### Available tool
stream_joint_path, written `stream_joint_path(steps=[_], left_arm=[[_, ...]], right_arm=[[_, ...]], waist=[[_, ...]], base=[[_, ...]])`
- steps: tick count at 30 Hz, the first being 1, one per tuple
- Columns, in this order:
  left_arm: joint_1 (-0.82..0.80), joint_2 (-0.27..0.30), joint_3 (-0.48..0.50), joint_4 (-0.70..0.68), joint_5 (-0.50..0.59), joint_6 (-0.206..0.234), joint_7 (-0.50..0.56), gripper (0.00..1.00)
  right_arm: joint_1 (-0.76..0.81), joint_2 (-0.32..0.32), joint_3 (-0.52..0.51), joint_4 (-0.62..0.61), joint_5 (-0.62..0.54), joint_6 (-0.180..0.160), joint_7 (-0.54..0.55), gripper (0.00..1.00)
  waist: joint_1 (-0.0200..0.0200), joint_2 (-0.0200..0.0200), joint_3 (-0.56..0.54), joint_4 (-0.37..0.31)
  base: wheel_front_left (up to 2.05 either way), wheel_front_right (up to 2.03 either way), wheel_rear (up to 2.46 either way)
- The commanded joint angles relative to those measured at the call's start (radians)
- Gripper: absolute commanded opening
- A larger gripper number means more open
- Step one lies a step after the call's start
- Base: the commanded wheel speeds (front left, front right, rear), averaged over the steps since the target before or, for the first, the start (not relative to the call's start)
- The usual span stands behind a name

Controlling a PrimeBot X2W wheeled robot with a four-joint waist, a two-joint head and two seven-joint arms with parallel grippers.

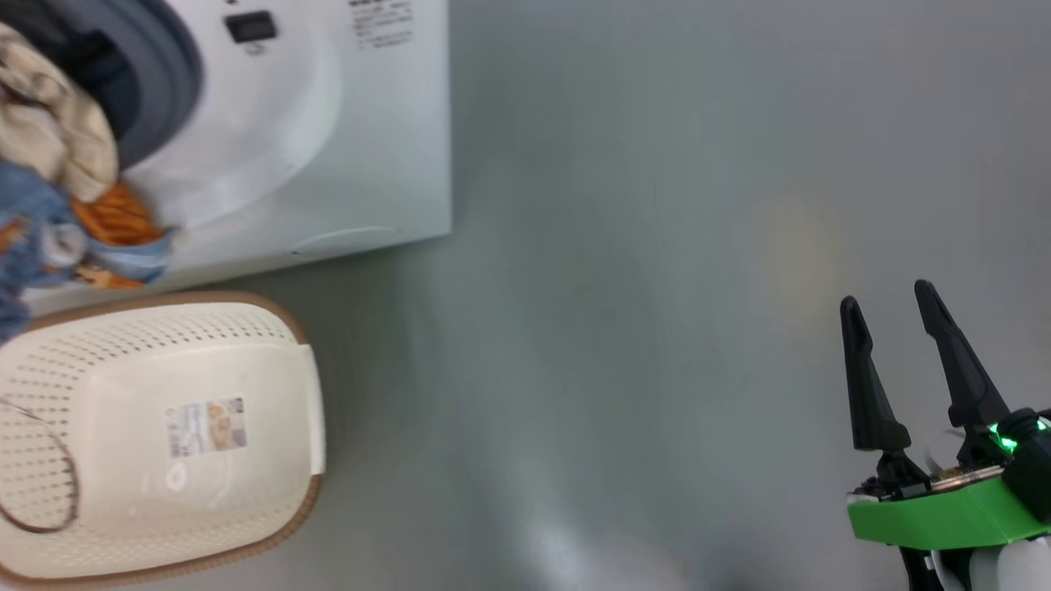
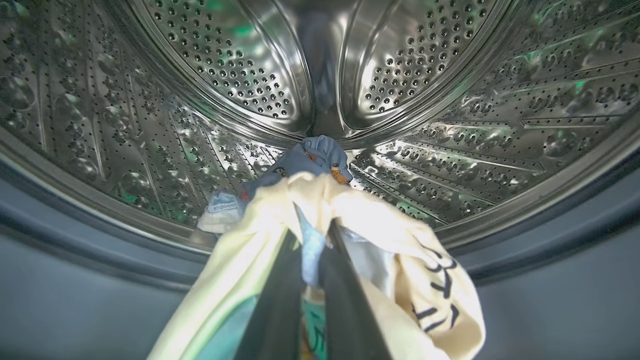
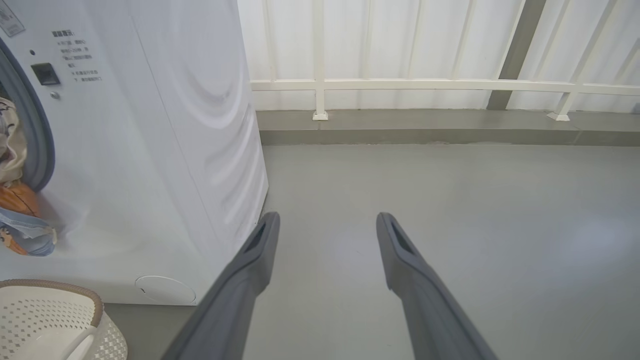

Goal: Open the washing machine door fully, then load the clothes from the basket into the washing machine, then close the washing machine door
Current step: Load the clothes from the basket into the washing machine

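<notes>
My left gripper (image 2: 312,231) is shut on the clothes (image 2: 350,210), a cream-white piece bunched with light blue fabric. It holds them at the mouth of the steel drum (image 2: 225,65), just over the grey rubber ring (image 2: 75,235). In the head view, the clothes (image 1: 66,189) hang out of the opening of the washing machine (image 1: 345,123). Below them stands the basket (image 1: 123,345), showing only a label inside. My right gripper (image 1: 887,295) is open over the floor, far to the right. The washing machine door is out of view.
The right wrist view shows my open right gripper (image 3: 327,217) above grey floor, with the washing machine (image 3: 175,150) and the basket (image 3: 50,320) to its left. A white railing (image 3: 400,85) on a low curb (image 3: 450,125) closes off the far side.
</notes>
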Motion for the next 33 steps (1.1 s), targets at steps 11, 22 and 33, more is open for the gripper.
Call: stream_joint_path(steps=[11, 22, 33], left_arm=[[-0.164, 0.161, 0.038, -0.027, 0.004, 0.017, 0.001, 0.00], [-0.319, 0.214, 0.014, -0.100, 0.085, 0.058, -0.224, 0.00], [-0.489, 0.265, -0.055, -0.157, 0.188, 0.084, -0.370, 0.00]], right_arm=[[-0.045, 0.011, 0.035, -0.013, 0.024, 0.006, -0.005, 1.00], [-0.061, 0.014, 0.039, -0.010, 0.035, 0.006, -0.005, 1.00], [-0.085, 0.013, 0.041, -0.009, 0.043, 0.006, -0.005, 1.00]], waist=[[-0.0002, 0.0000, 0.126, -0.114], [-0.0002, 0.0000, 0.182, -0.141], [-0.0002, 0.0000, 0.248, -0.145]], base=[[0.00, 0.00, 0.00], [0.00, 0.00, 0.00], [0.00, 0.00, 0.00]])
